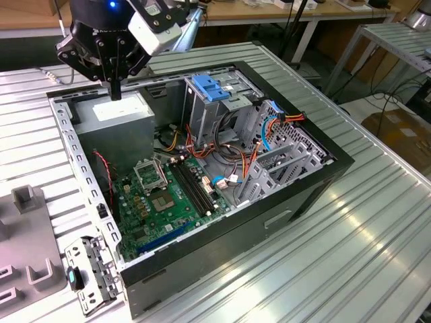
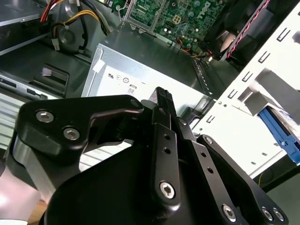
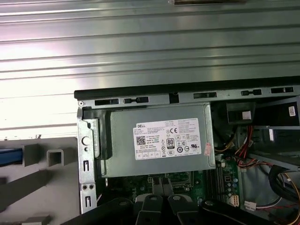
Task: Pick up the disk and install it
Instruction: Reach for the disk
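Observation:
My gripper [image 1: 116,91] hangs over the grey box with a white sticker [image 1: 121,113] in the back corner of the open computer case [image 1: 323,176]. Its black fingers [image 2: 164,97] stand pressed together with nothing between them. Just a blue plastic strip [image 3: 10,156] lying by the grey fixture outside the case looks like a rail of the disk; the same blue edge [image 2: 280,135] shows past the white case wall in the second wrist view. The rest of the disk is out of view.
Inside the case are a grey drive cage with a blue latch [image 1: 210,87], a green motherboard [image 1: 161,195] and loose coloured cables [image 1: 269,128]. A grey fixture with upright blocks [image 1: 27,202] stands at the exterior view's left on the ribbed metal table [image 1: 363,235].

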